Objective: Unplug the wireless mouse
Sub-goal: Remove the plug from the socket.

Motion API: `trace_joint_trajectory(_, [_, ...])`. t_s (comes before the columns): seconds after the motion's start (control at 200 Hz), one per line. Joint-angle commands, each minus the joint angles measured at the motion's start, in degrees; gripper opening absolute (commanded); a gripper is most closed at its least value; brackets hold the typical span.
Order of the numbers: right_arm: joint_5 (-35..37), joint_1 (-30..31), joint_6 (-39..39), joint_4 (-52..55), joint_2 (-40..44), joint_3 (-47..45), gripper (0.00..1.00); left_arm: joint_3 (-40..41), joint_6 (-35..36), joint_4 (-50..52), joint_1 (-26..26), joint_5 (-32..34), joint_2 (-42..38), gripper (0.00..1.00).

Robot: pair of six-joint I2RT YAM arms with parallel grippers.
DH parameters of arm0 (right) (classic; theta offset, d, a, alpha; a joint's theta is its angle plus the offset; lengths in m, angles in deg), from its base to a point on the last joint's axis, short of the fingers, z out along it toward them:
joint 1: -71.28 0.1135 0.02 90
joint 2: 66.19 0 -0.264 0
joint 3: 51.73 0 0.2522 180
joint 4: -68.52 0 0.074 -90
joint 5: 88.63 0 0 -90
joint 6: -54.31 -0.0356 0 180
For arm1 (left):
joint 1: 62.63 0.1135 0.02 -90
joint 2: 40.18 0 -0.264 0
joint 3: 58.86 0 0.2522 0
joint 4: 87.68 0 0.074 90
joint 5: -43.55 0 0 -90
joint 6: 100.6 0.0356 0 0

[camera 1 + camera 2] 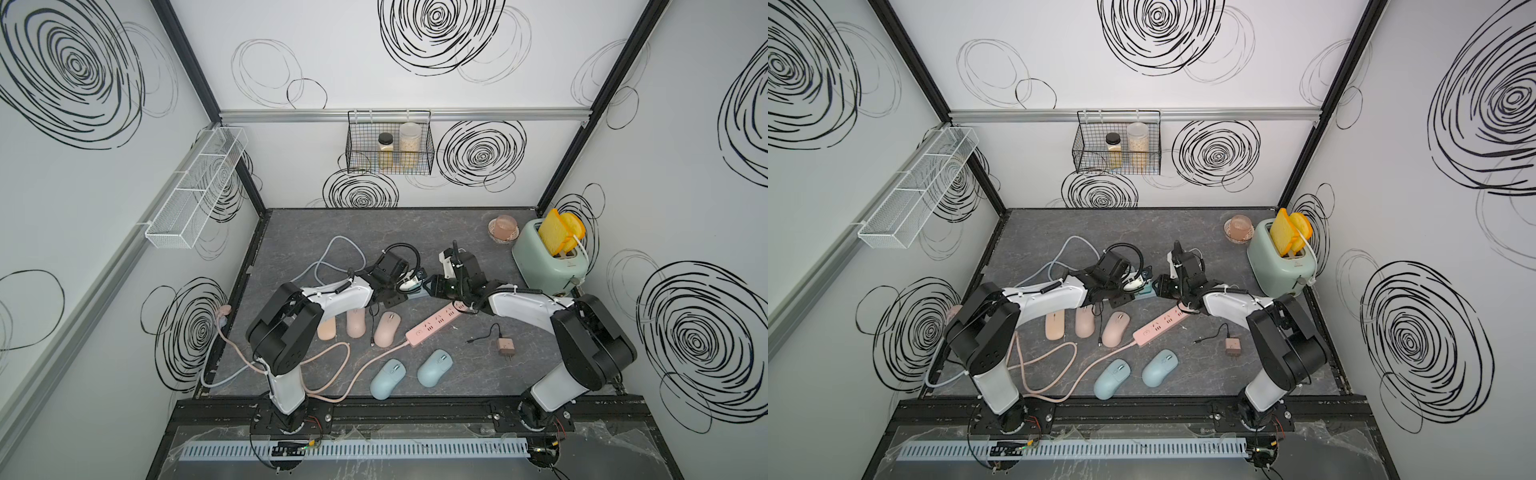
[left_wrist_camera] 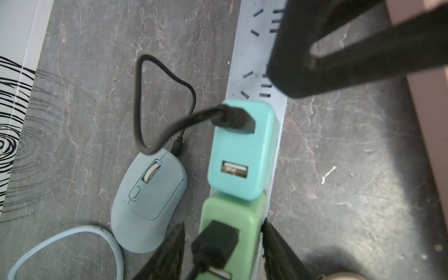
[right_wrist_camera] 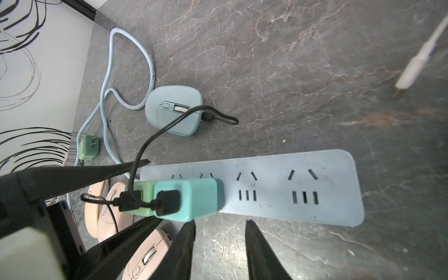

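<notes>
A pale blue wireless mouse (image 2: 148,203) (image 3: 173,109) lies on the grey table beside a light blue power strip (image 3: 278,191). A black cable (image 2: 164,131) runs from the mouse's front to a teal charger (image 2: 242,150) plugged into the strip. Right beside it a green charger (image 2: 230,218) also sits in the strip, with its own black plug. My left gripper (image 2: 224,242) (image 1: 405,286) is open and straddles the green charger; one finger is close against its side, the other stands apart. My right gripper (image 3: 220,232) (image 1: 432,286) is open and empty, just off the strip's edge by the teal charger.
In front of the arms lie a pink power strip (image 1: 432,328), pink mice (image 1: 386,330), two light blue mice (image 1: 388,378) and a small brown charger (image 1: 505,347). A mint toaster (image 1: 550,257) and a pink cup (image 1: 503,228) stand back right. Cables loop at the left.
</notes>
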Motion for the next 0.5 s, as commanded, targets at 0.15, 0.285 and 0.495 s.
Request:
trace_joint_trajectory(0.15, [0.14,-0.02,0.17,0.91,-2.32,2.19,0.38,-0.96,-0.13,-1.71,-0.03,-2.24,-0.28,0.49])
trace_joint_trajectory(0.285, [0.4,-0.02,0.11,0.95,-3.39,2.86,0.38,-1.27,-0.48,-1.68,-0.12,-2.52,-0.39,0.5])
trace_joint_trajectory(0.495, [1.36,0.17,-0.02,1.21,-5.81,4.46,0.37,-1.8,-0.65,-1.54,-0.79,-2.46,-0.04,0.47])
